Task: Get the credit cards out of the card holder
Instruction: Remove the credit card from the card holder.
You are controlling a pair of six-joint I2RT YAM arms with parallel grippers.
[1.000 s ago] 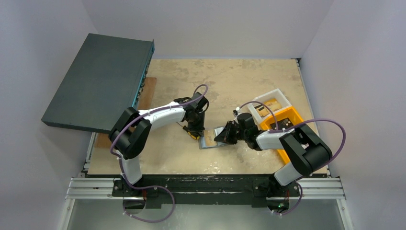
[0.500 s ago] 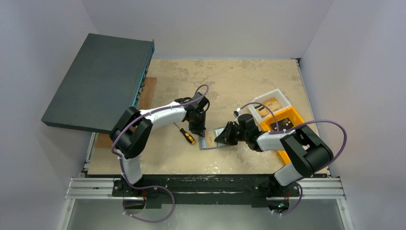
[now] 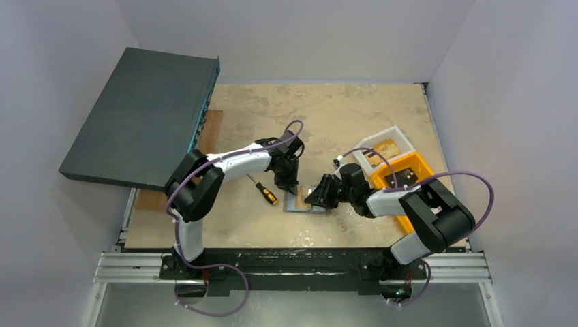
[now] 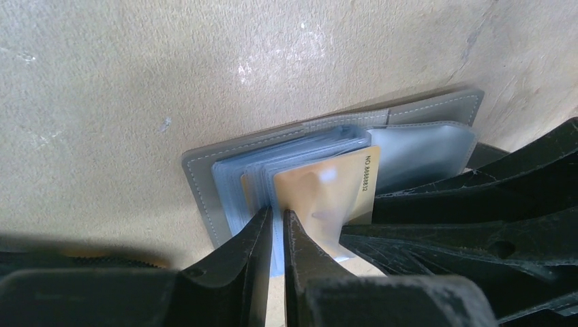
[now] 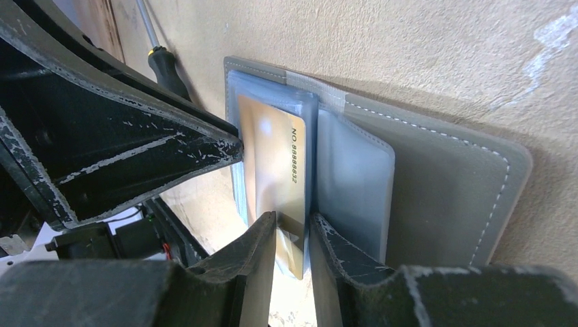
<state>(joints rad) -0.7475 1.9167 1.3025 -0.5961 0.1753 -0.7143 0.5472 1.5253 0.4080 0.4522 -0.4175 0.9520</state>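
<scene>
**Open card holder with one card partly drawn out**

We see the small flat grey bifold card holder [image 3: 300, 203] lying open on the mottled beige tabletop [image 3: 341, 116], near its middle, between the two arms. A black-and-yellow-handled screwdriver [image 3: 263, 189] lies just beside it on the left.

Opening the holder is done. No card lies loose on the tabletop, so we judge the task to be still under way. One gold plastic card with printed digits [image 5: 272, 150] stands out past its sleeve but is still lodged in the holder. It remains to be pulled free. We cannot tell whether the other sleeves hold cards.

The left gripper [image 4: 276, 216] has its fingers drawn to a thin slit over the edge of the sleeve stack, apparently pinching it. The right gripper [image 5: 293, 228] has its fingers a little apart, with the gold card's end between them and seemingly not clamped.

The holder has stitched grey covers, and its inside shows a fan of clear blue-grey sleeves.
</scene>
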